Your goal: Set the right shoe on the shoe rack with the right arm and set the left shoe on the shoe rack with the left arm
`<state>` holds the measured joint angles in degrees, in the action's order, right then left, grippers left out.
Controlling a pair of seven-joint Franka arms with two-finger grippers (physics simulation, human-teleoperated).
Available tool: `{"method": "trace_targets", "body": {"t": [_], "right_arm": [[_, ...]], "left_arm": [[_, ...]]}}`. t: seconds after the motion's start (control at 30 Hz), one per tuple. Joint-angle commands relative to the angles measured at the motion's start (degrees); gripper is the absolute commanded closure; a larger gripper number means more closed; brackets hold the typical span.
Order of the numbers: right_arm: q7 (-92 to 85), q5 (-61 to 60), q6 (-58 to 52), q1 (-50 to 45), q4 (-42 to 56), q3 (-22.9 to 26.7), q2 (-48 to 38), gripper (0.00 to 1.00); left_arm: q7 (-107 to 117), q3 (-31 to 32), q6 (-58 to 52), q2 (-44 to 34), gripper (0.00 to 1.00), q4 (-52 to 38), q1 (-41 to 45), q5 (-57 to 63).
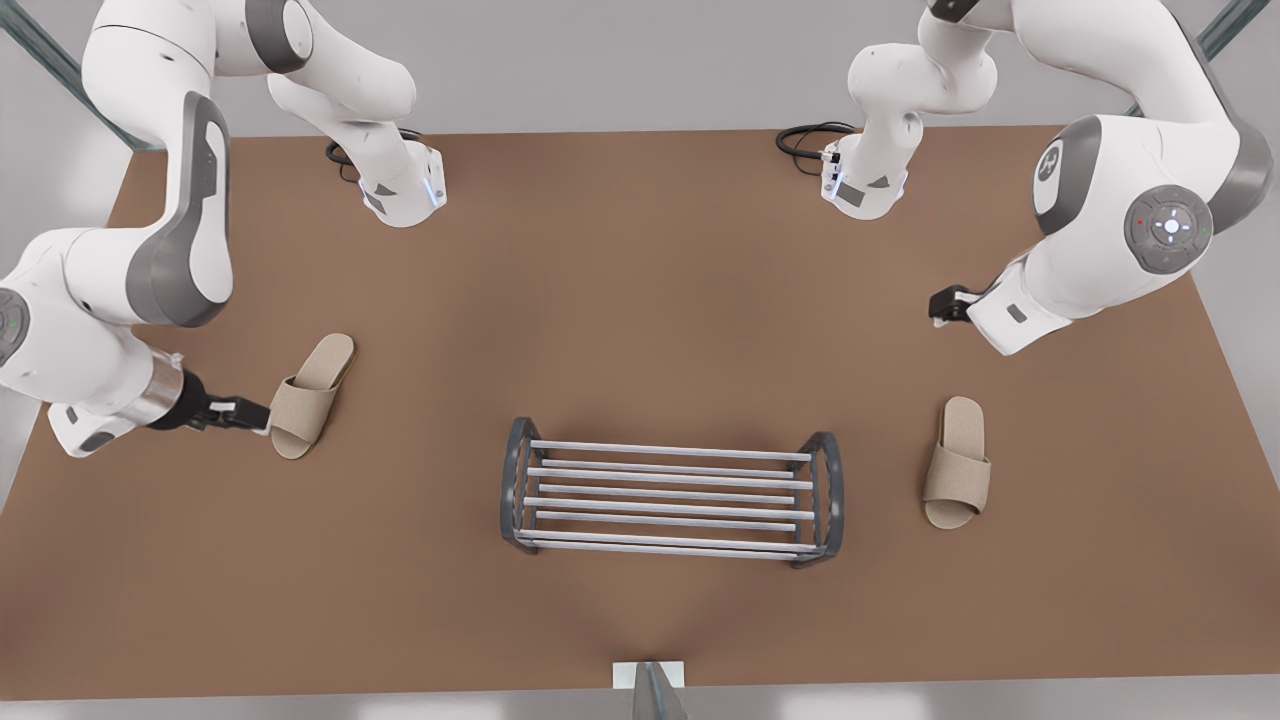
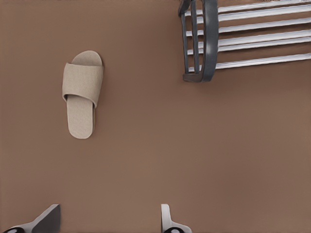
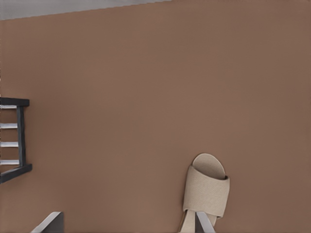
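The right gripper [image 1: 262,413] sits at the strap of the right shoe [image 1: 308,397] on the front view's left, fingers wide, one fingertip [image 3: 203,221] at its strap. The rack [image 1: 672,493] stands mid-table. The left gripper [image 1: 936,306] hangs spread above the table [image 1: 640,300], apart from the left shoe [image 1: 958,463]

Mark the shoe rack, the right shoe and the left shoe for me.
shoe rack [image 1: 665,497], front view, on its middle bars.
right shoe [image 1: 302,405], front view, on its strap.
left shoe [image 2: 82,83], left wrist view, on its strap.
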<state>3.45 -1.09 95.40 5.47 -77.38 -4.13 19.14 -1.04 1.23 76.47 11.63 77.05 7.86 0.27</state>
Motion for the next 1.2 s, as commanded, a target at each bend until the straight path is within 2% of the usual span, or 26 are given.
{"method": "trace_targets", "body": {"t": [0.0,0.03,0.07,0.1,0.13,0.17,0.2,0.23,0.3,0.33,0.37,0.4,0.47,0.53,0.57,0.6,0.63,0.73,0.8,0.87,0.93,1.0,1.07,1.17], "right_arm": [[1.1,0.0,4.0,-0.1,0.0,0.0,-0.1,0.0],[1.1,0.0,4.0,-0.1,0.0,0.0,-0.1,0.0],[1.1,0.1,4.0,-0.1,0.0,0.0,-0.1,0.0],[1.1,0.1,4.0,-0.1,0.0,0.0,-0.1,0.0],[0.2,0.1,4.0,-0.2,-0.1,0.0,-0.2,0.0],[-1.1,0.2,3.9,0.1,0.0,0.0,-0.5,0.0],[-5.5,0.3,3.8,0.6,0.0,0.2,-0.9,0.0],[-6.3,0.6,3.8,-0.1,-0.4,0.1,-1.0,0.0],[-6.3,2.2,8.2,-2.4,-4.8,0.0,-3.1,0.0],[-7.0,4.9,17.2,-3.1,-15.9,-0.4,-8.8,0.0],[-9.6,9.9,21.0,-3.1,-18.5,-2.3,-9.2,0.0],[-13.4,16.9,27.9,-3.1,-23.5,-3.9,-11.0,0.0],[-22.1,27.5,43.4,-2.0,-32.6,-3.9,-12.3,0.0],[-28.1,30.6,49.9,0.5,-34.5,-3.6,-12.4,0.0],[-38.8,31.0,57.0,0.9,-39.6,-3.2,-14.9,0.0],[-45.6,34.7,71.2,1.4,-47.7,-0.4,-17.1,0.0],[-47.7,44.8,78.6,2.4,-50.2,2.4,-16.9,0.0],[-47.2,66.6,78.9,2.5,-52.7,3.5,-15.0,0.0],[-46.5,76.9,79.9,3.8,-53.8,3.4,-12.0,0.0],[-46.3,77.9,81.0,3.8,-57.5,3.4,-13.3,0.0],[-40.6,79.1,80.1,3.2,-64.1,3.4,-18.3,0.0],[-26.2,90.7,76.8,3.5,-66.6,3.4,-20.7,0.0],[-5.2,108.5,72.3,4.5,-66.6,3.5,-20.5,0.0],[17.6,121.3,68.3,6.2,-67.3,3.9,-19.8,0.0]], "left_arm": [[-0.8,0.0,1.6,0.1,0.0,0.6,0.0,0.1],[-0.1,-0.2,1.2,1.1,0.0,0.0,0.0,0.2],[-0.7,-0.8,1.7,0.5,0.0,4.4,-0.6,-0.6],[-1.1,-5.3,14.5,-2.7,0.0,16.3,-0.6,-9.4],[-5.3,-8.1,34.3,-5.2,0.0,31.6,-0.5,-19.2],[-10.6,-8.0,53.2,-5.4,0.0,41.9,-0.5,-27.8],[-25.7,-8.5,59.8,-5.4,0.0,47.7,-0.6,-40.1],[-39.2,-8.5,73.1,-5.7,0.0,55.6,-0.5,-54.7],[-75.3,-8.5,81.5,-5.1,0.0,59.5,-0.2,-88.4],[-93.7,-8.6,82.1,-5.1,0.0,61.1,-0.6,-102.4],[-107.5,-9.5,81.8,-5.1,0.0,62.6,-0.9,-113.6],[-127.9,-9.9,81.1,-5.0,0.0,63.2,-0.9,-130.4],[-140.2,-16.7,71.3,-4.0,0.0,66.4,-1.1,-134.7],[-146.8,-18.7,63.9,-2.8,0.0,69.6,-2.4,-135.4],[-150.7,-19.4,57.0,-0.7,0.0,69.2,-4.4,-136.8],[-150.8,-19.4,56.4,-1.0,0.0,68.9,-4.4,-139.1],[-152.0,-19.5,55.5,-1.2,0.0,69.0,-4.5,-139.5],[-152.3,-19.4,55.4,-0.6,0.0,68.8,-4.5,-141.5],[-152.2,-19.4,53.7,1.9,0.0,68.6,-4.5,-145.6],[-148.6,-19.2,53.7,2.0,0.0,68.6,-4.7,-151.4],[-141.0,-19.2,53.7,3.1,0.0,67.6,-6.3,-151.6],[-130.6,-19.1,53.8,5.9,0.0,66.0,-6.7,-152.4],[-126.8,-18.8,54.0,7.4,0.0,63.4,-7.8,-152.4],[-124.9,-16.7,54.5,7.7,0.0,63.0,-7.8,-155.0]]}}
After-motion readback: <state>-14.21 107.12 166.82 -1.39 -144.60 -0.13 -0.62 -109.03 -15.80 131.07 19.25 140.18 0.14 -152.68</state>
